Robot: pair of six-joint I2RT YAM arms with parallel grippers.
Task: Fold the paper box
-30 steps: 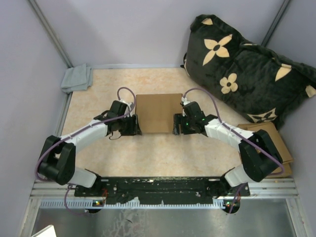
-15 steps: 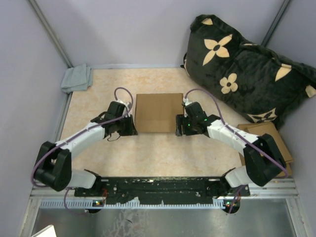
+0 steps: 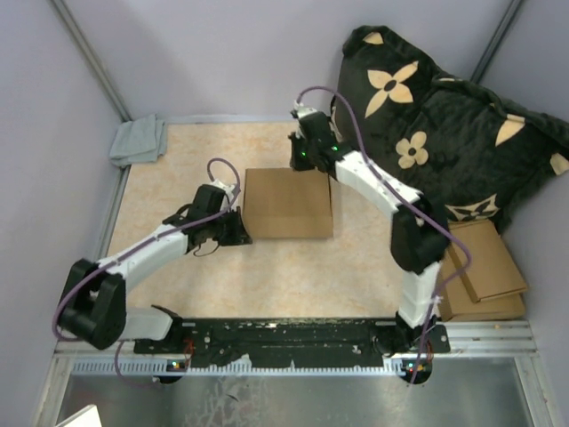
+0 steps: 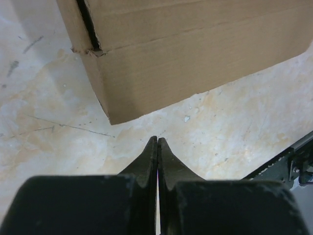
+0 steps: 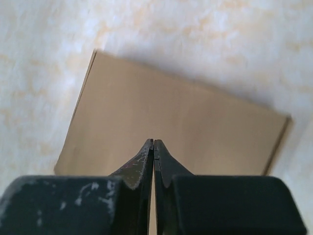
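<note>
The paper box lies folded shut on the table, a plain brown block. My left gripper sits low at its near left corner, jaws shut and empty. In the left wrist view the tips stop just short of the box's corner, where a side seam gapes slightly. My right gripper hovers over the box's far edge, also shut with nothing in it. In the right wrist view its tips point down at the flat lid.
A black flowered cushion fills the back right corner. A stack of flat cardboard pieces lies at the right edge. A grey cloth sits at the back left. The arms' base rail runs along the near edge.
Both grippers have shut. The right arm swung from the box's right side up and over to its far edge. The left gripper stayed by the box's left side.
</note>
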